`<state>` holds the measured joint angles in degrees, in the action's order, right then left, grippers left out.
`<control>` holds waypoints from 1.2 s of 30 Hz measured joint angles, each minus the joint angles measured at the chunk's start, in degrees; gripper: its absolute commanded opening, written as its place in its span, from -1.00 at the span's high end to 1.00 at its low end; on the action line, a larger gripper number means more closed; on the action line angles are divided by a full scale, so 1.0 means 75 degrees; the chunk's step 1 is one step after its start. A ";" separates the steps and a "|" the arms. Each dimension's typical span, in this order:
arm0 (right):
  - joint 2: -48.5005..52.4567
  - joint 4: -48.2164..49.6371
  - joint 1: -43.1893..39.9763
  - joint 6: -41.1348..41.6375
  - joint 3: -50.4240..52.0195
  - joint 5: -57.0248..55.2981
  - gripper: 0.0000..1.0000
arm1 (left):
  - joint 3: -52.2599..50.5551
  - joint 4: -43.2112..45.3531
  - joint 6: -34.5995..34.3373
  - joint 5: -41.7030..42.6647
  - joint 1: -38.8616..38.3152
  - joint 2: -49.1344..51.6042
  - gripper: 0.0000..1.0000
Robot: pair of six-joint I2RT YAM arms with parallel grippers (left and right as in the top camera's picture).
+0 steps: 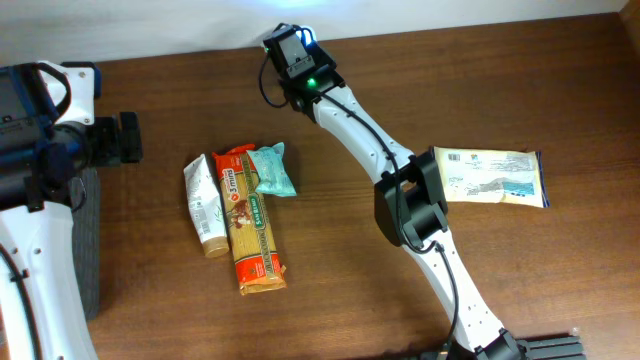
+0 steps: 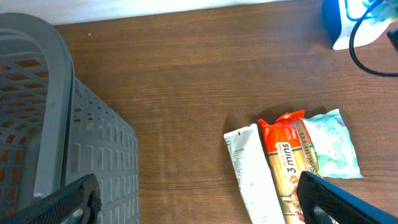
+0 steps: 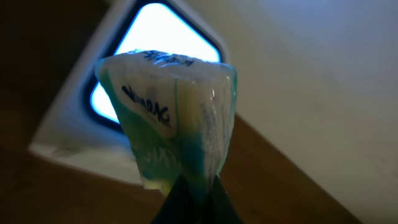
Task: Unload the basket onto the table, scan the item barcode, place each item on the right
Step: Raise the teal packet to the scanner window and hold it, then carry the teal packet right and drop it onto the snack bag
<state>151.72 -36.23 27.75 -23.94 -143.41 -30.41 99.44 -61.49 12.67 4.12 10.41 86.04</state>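
Dark wood table (image 1: 150,320) fills nearly every view, with a strip of white wall (image 1: 150,25) along the top edge. Two white arms show: the right arm (image 1: 370,140) runs from the lower right up to top centre, and the left arm (image 1: 30,260) sits at the left edge. One grey basket (image 1: 88,250) stands beside the left arm at the left edge. Four items lie on the table: one wipes pack (image 1: 495,177) alone at the right, and a cluster left of centre made of one pasta pack (image 1: 250,230), one white tube (image 1: 205,205) against its left side and one teal pouch (image 1: 272,170) at its upper right. The left gripper (image 1: 125,138) has its fingers wide apart, holding nothing. The right gripper (image 3: 189,186) is clamped on a fifth item, a teal-and-white packet (image 3: 174,118), in front of the lit window of the one scanner (image 3: 68,137) at top centre.
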 measured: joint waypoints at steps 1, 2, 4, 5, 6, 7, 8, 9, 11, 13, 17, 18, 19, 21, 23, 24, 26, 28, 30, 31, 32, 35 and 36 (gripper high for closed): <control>-0.0058 -0.0160 0.0000 0.0041 0.0000 0.0207 0.92 | 0.0000 0.0000 0.0000 0.0000 0.0000 0.0000 -0.98; -0.0169 -0.0367 0.0003 0.0149 0.0003 0.0460 0.92 | 0.0000 0.0000 0.0000 0.0000 0.0000 0.0000 -0.98; -0.0714 -0.1023 0.0006 0.0560 0.0012 0.1288 0.92 | 0.0000 -0.0003 0.0000 0.0000 0.0000 0.0000 -0.98; -0.0947 -0.1262 0.0006 0.0752 0.0012 0.1597 0.92 | 0.0000 0.0000 0.0000 0.0000 0.0000 0.0000 -0.98; -0.1358 -0.1574 0.0006 0.1011 0.0012 0.2057 0.92 | 0.0000 0.0000 0.0000 0.0000 0.0000 0.0000 -0.98; -0.1888 -0.2020 0.0003 0.1390 0.0012 0.2611 0.92 | 0.0000 0.0000 0.0000 0.0003 0.0000 0.0000 -0.98; -0.2331 -0.2381 -0.0017 0.1655 0.0009 0.3092 0.92 | 0.0000 -0.0003 0.0000 0.0000 0.0000 0.0000 -0.98; -0.2696 -0.2702 -0.0038 0.1935 -0.0012 0.3512 0.92 | 0.0000 -0.0003 0.0000 0.0000 0.0000 0.0000 -0.98; -0.3421 -0.3768 -0.0125 0.2398 -0.0026 0.4293 0.92 | 0.0000 0.0000 0.0000 0.0003 0.0000 0.0000 -0.99; -0.4194 -0.5071 -0.0463 0.2812 -0.0052 0.5141 0.92 | 0.0000 0.0000 0.0000 0.0003 0.0000 0.0000 -0.98; -0.5132 -0.7341 -0.1821 0.3139 -0.0064 0.5896 0.92 | 0.0000 -0.0003 0.0000 0.0000 0.0000 0.0000 -0.98; -0.5240 -0.7831 -0.2168 0.3197 -0.0067 0.5939 0.92 | 0.0000 0.0003 0.0000 0.0003 0.0000 0.0000 -0.98; -0.5333 -0.8102 -0.2608 0.3226 -0.0058 0.5989 0.92 | 0.0000 -0.0003 0.0000 0.0000 0.0000 0.0000 -0.98; -0.5438 -0.8099 -0.3494 0.3360 0.0274 0.6024 0.92 | 0.0000 0.0000 0.0000 0.0003 0.0000 0.0000 -0.98; -0.5453 -0.8081 -0.4036 0.3401 0.0903 0.5983 0.92 | 0.0000 -0.0003 0.0000 0.0003 0.0000 0.0000 -0.98; -0.5450 -0.8064 -0.4278 0.3421 0.1317 0.5965 0.92 | 0.0000 0.0000 0.0000 0.0003 0.0000 0.0000 -0.98; -0.5400 -0.8055 -0.4881 0.3433 0.2626 0.5785 0.92 | 0.0000 0.0000 0.0000 0.0000 0.0000 0.0000 -0.98; -0.5356 -0.7761 -0.5371 0.3430 0.3654 0.5598 0.92 | 0.0000 -0.0003 0.0000 0.0000 0.0000 0.0000 -0.98; -0.5307 -0.7300 -0.5878 0.3430 0.4570 0.5371 0.92 | 0.0000 0.0000 0.0000 0.0000 0.0000 0.0000 -0.98; -0.5307 -0.6802 -0.6126 0.3424 0.5033 0.5275 0.92 | 0.0000 -0.0006 0.0000 0.0003 0.0000 0.0000 -0.98; -0.5278 -0.6260 -0.6441 0.3421 0.5584 0.5144 0.77 | 0.0000 0.0000 0.0000 0.0000 0.0000 0.0000 -0.98; -0.5263 -0.5356 -0.6883 0.3418 0.6417 0.5004 -0.29 | 0.0000 0.0000 0.0000 0.0000 0.0000 0.0000 -0.98; -0.5263 -0.5353 -0.6933 0.3436 0.6519 0.4995 -0.39 | 0.0000 -0.0003 0.0000 0.0003 0.0000 0.0000 -0.98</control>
<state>112.25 -76.38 -24.25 1.83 -94.52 7.05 99.44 -61.52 12.67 4.14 10.41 86.04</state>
